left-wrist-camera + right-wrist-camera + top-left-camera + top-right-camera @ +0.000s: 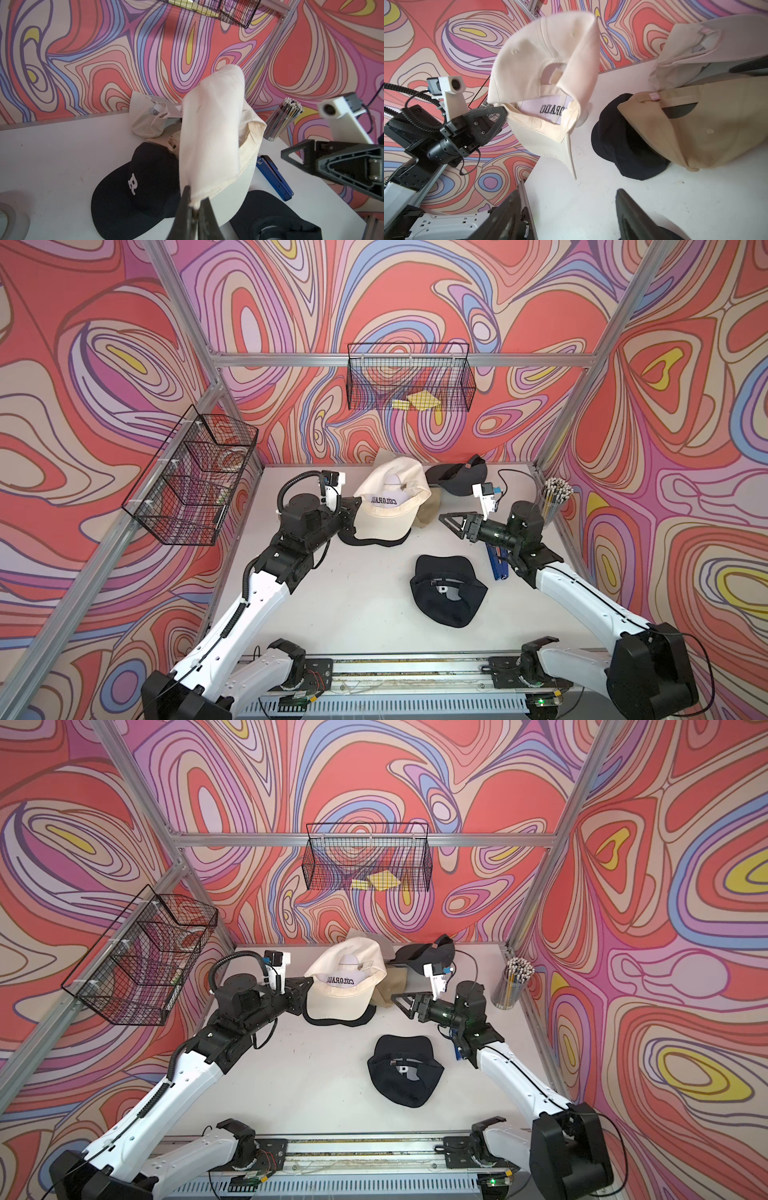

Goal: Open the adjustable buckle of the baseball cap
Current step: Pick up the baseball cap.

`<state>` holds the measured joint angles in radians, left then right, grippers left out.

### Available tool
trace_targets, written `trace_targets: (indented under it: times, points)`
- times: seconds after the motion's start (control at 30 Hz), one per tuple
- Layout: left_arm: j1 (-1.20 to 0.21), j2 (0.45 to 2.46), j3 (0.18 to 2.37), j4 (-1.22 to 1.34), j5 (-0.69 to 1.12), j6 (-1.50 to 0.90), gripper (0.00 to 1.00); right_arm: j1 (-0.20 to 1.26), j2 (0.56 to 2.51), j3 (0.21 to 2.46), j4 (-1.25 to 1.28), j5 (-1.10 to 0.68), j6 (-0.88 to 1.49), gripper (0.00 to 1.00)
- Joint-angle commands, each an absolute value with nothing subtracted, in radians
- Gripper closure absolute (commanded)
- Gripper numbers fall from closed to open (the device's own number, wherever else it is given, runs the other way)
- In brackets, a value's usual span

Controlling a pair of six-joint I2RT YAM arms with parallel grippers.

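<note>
A cream baseball cap (388, 510) lettered COLORADO hangs above the table at the back middle, seen in both top views (338, 992). My left gripper (196, 204) is shut on the cream fabric at the cap's edge (209, 135). In the right wrist view the cap's back opening faces the camera, and its adjustable strap (556, 75) crosses that opening; the buckle itself is too small to make out. My right gripper (566, 199) stands open with nothing between its fingers. It is a short way to the right of the cap (446, 520), apart from it.
A black cap (446, 589) lies front of centre. A dark cap (461, 477) and a tan cap (695, 124) lie behind the right gripper. A pencil cup (555, 499) and a blue tool (496, 564) are at the right edge. Wire baskets (409, 377) (195, 477) hang on the walls.
</note>
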<state>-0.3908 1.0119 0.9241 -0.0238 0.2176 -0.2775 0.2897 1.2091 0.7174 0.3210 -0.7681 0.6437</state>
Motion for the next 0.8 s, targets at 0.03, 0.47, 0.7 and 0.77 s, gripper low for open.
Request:
trace_targets:
  times: [0.03,0.47,0.7,0.77]
  points:
    - [-0.388,1.0,0.908,0.105,0.254,-0.377,1.0,0.361,1.264,0.757,0.433,-0.729,0.644,0.29]
    - [-0.387,1.023,0.904,0.121,0.327,-0.44,1.0,0.441,1.36,0.753,0.647,-0.618,0.65,0.46]
    - [-0.387,1.038,0.905,0.134,0.365,-0.455,1.0,0.455,1.383,0.774,0.647,-0.619,0.606,0.59]
    - [-0.387,1.041,0.907,0.134,0.378,-0.45,1.0,0.455,1.391,0.779,0.644,-0.624,0.596,0.7]
